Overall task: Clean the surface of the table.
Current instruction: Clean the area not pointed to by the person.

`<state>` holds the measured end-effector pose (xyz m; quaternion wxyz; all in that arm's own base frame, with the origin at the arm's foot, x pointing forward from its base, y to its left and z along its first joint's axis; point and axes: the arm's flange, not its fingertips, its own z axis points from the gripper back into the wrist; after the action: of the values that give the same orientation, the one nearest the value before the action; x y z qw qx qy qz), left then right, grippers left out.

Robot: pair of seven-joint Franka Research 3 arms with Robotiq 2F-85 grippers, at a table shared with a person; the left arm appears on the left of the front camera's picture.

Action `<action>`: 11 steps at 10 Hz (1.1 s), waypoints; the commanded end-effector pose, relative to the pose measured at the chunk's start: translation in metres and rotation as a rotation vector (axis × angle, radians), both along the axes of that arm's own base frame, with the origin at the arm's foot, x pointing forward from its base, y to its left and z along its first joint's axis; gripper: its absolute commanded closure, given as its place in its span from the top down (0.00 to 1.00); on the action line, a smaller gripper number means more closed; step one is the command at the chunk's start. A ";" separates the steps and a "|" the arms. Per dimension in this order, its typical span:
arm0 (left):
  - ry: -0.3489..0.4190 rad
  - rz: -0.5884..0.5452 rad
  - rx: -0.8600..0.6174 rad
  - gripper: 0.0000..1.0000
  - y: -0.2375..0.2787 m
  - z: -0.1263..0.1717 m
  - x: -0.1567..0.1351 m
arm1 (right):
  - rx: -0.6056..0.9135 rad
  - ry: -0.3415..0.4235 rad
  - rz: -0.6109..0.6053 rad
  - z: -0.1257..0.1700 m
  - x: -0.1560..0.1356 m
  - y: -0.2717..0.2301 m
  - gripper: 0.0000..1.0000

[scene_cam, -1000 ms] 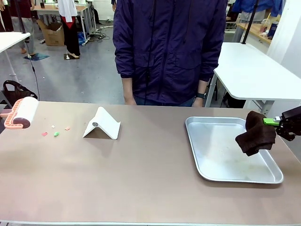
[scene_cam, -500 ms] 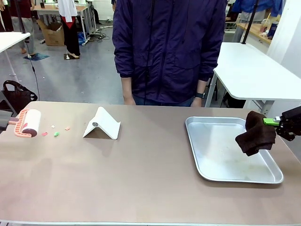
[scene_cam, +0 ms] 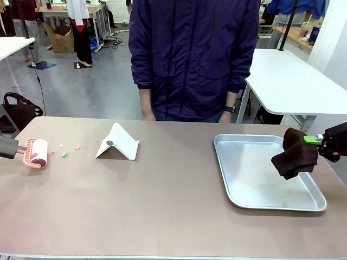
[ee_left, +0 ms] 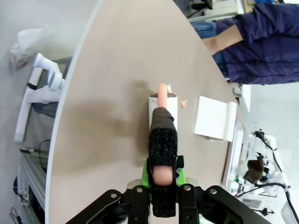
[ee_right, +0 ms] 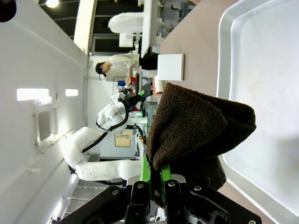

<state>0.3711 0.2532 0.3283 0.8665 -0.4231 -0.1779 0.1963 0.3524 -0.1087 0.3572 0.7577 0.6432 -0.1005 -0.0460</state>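
The counter (scene_cam: 162, 200) carries a silver tray (scene_cam: 227, 142). Over the tray's right edge the right pincer (scene_cam: 314, 140) is clamped on a dark brown cloth (scene_cam: 295, 153). Far left of the tray, the left pincer (ee_left: 163, 173) pinches a lint roller (scene_cam: 37, 153) by its handle, near coloured scraps (scene_cam: 64, 154)

My worktop (scene_cam: 162, 206) is a wide rectangle, matte brownish-taupe with a thin pale edge, lying flat and level. It spreads out below and ahead of my left tool (ee_left: 163, 173). A few small coloured scraps (scene_cam: 64, 153) dot it near that tool.
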 end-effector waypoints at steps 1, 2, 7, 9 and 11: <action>0.029 0.057 0.023 0.22 -0.003 -0.006 0.011 | 0.007 -0.018 -0.007 0.003 0.002 0.000 0.10; 0.035 0.064 0.029 0.22 -0.004 -0.009 0.013 | 0.007 -0.018 -0.007 0.003 0.002 0.000 0.10; 0.115 0.047 0.015 0.22 -0.022 -0.032 0.036 | 0.007 -0.018 -0.007 0.003 0.002 0.000 0.10; 0.125 0.040 0.016 0.22 -0.035 -0.039 0.052 | 0.007 -0.018 -0.007 0.003 0.002 0.000 0.10; 0.138 0.027 0.026 0.22 -0.049 -0.046 0.066 | 0.007 -0.018 -0.007 0.003 0.002 0.000 0.10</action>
<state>0.4275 0.2047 0.3052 0.8624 -0.4378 -0.1368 0.2142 0.3524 -0.1087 0.3571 0.7577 0.6432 -0.1004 -0.0461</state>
